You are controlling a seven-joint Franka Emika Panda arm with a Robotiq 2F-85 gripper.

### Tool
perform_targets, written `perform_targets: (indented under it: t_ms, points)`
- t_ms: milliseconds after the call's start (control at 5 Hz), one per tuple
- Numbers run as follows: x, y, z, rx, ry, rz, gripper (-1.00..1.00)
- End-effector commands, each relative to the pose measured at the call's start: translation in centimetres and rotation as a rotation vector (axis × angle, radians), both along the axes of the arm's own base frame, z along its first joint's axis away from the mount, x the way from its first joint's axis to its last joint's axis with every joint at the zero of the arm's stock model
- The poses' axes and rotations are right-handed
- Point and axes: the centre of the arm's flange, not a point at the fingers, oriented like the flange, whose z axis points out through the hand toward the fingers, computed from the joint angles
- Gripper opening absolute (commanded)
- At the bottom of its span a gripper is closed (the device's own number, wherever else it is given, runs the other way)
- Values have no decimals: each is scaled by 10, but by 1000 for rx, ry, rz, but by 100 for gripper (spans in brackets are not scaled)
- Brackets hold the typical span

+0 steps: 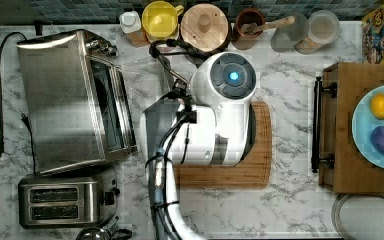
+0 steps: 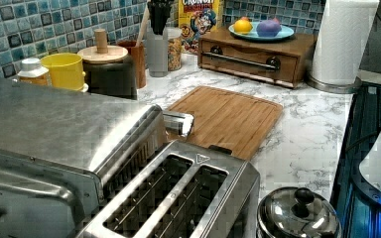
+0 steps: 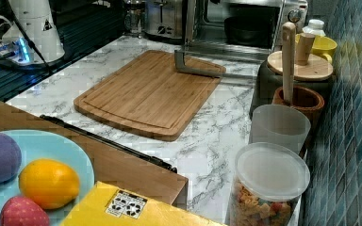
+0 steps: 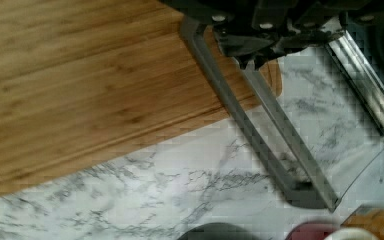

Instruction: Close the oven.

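The oven (image 1: 62, 100) stands at the top view's left on the marble desk (image 1: 290, 205), its glass door (image 3: 231, 47) dropped fully open so that the bar handle (image 4: 260, 125) hangs out over the corner of the wooden cutting board (image 3: 146, 89). You should expect the body to stay put: it looks heavy and rigid, a big brushed-steel box. The door is the part that moves, hinged low, and probably light but with glass that dislikes a slam. Take the metal bar handle, or push up from under it; it is stiff and smooth, so a slipping contact is my worry. In the right view the cavity is dark and open, with a knob at the upper corner. A black cord (image 1: 0, 100) trails off the back. The hand (image 4: 260, 50) sits right over the handle in the wrist view, dark fingers close to the bar, but you cannot tell whether they are spread or pinching it. Just beside the oven sits a smaller two-slot toaster (image 1: 67, 200), and jars line the tiled wall behind
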Motion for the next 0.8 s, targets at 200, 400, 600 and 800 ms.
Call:
perform_targets:
  t_ms: [200,400,600,800]
  points:
    - [17,-86,-38,228,-126,241,-100]
    - [18,-53,-52,338,-174,356,-100]
    - [21,-38,-75,430,-230,404,-100]
    - [25,-41,-115,461,-263,446,-100]
